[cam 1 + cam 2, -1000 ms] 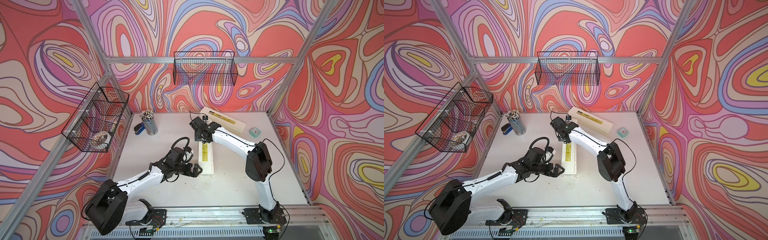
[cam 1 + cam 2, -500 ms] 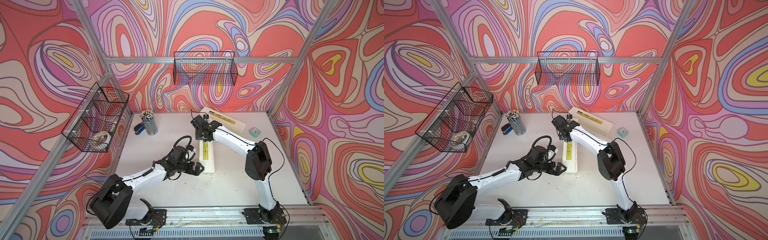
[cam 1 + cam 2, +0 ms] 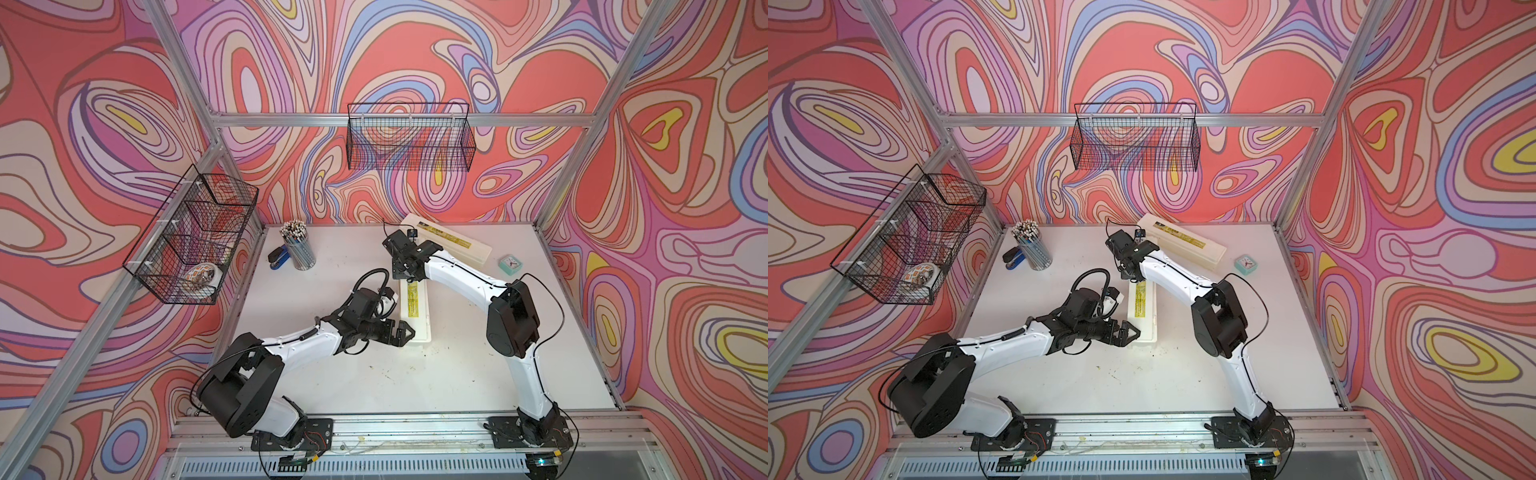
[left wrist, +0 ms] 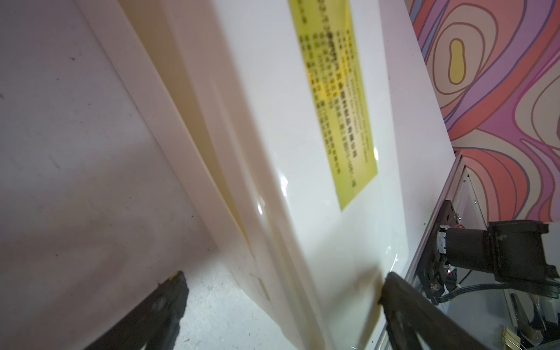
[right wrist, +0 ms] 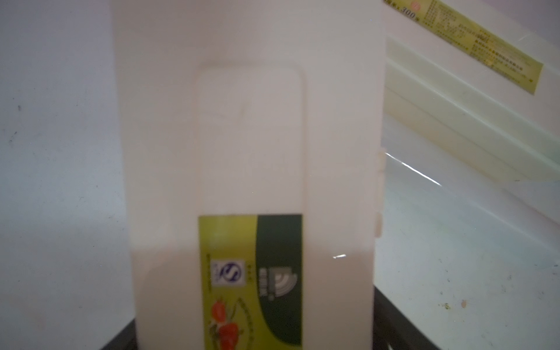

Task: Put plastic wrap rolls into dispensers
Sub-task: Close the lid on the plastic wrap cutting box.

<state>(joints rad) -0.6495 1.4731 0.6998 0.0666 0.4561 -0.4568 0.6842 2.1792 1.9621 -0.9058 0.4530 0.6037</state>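
Dispenser (image 4: 288,151) (near end) seemingly between left fingers (image 4: 163,309).

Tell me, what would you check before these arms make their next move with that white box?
1. Left gripper open: ok.
2. Right gripper closed on the near box: ok, its fingers sit against both sides.
3. Near box lid open: not ok, looks shut.
4. Far box lid open: not ok, shut.
5. Wrap rolls within reach: not ok, none visible.
6. Rolls already inside the boxes: cannot tell.
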